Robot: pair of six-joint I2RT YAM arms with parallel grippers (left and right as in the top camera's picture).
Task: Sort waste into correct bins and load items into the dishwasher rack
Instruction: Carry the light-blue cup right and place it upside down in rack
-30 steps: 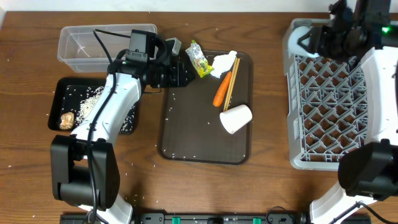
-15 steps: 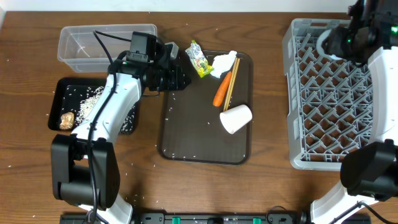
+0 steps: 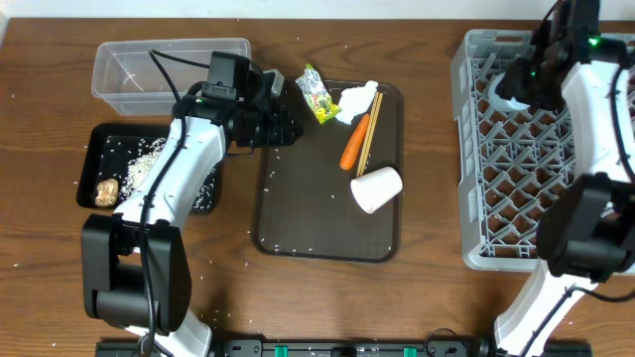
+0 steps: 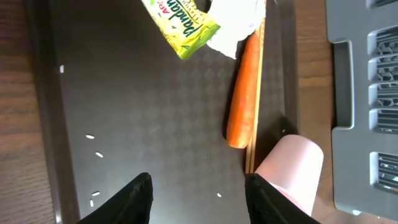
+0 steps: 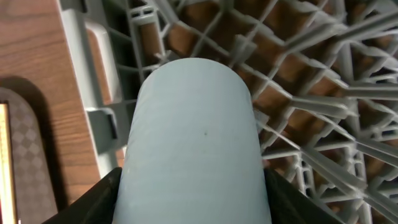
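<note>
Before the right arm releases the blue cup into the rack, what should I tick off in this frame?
1. Grip: ok, the right gripper has a finger on each side of the light blue cup.
2. Position: ok, the cup hangs over the dishwasher rack, near its left rim.
3. Cell beneath free: cannot tell, the cup hides it.
4. Other arm clear: ok, the left gripper is open and empty over the brown serving tray, apart from the rack.
5. Tray cleared: not ok; carrot, foil wrapper, tissue, chopsticks and pink cup rest on it.
</note>
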